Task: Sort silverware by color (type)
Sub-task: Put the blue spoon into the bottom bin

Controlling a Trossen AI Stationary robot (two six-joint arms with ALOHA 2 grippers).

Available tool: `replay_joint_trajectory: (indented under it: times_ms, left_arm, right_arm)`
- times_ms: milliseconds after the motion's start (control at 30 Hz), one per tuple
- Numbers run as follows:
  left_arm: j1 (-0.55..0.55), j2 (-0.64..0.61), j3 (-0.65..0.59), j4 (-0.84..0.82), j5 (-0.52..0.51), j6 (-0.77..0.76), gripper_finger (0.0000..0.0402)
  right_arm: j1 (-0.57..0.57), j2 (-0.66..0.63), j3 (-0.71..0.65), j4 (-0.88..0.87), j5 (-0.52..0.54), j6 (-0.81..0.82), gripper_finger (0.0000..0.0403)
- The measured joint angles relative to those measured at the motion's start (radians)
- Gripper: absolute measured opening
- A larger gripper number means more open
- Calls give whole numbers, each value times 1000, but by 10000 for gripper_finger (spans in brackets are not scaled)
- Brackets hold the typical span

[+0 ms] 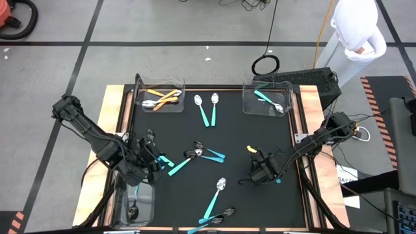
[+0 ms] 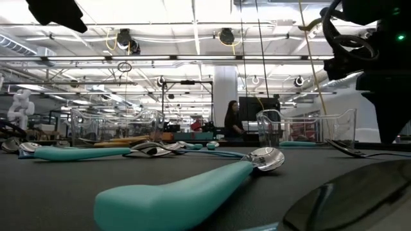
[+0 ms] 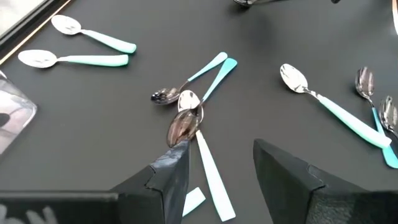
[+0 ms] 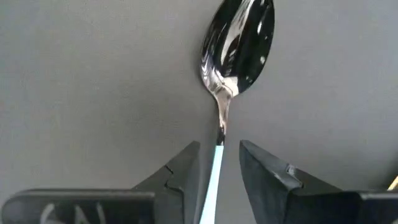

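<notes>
Partly hidden between the right gripper's (image 4: 217, 171) fingers: a teal-handled spoon (image 4: 239, 37).

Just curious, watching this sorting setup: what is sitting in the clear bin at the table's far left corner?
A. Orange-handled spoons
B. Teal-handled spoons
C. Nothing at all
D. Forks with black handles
A. In the high view, the far-left bin holds orange-handled spoons, while the teal-handled spoons lie beside it on the mat, outside its walls.
</notes>
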Motion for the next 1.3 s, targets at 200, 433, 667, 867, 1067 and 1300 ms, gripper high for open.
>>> replay_joint_trajectory:
  times_ms: [200, 433, 667, 867, 1067, 1300]
  left_arm:
    - [-1, 0, 0, 3, 57, 24, 178]
    - [-1, 0, 0, 2, 97, 25, 178]
    - [5, 0, 0, 4, 87, 25, 178]
    - [11, 6, 0, 22, -20, 94, 178]
    - [33, 65, 0, 170, -198, 97, 178]
    - [121, 200, 0, 425, -200, 155, 178]
  right_arm:
    - [0, 4, -61, 100, 2, 1, 109]
    - [1, 0, -141, 119, 3, 40, 97]
    - [1, 0, -158, 208, -31, -48, 14]
    - [1, -4, -130, 269, 36, -77, 14]
    - [15, -2, -55, 434, 250, -218, 6]
    - [24, -2, -27, 710, 530, -481, 6]
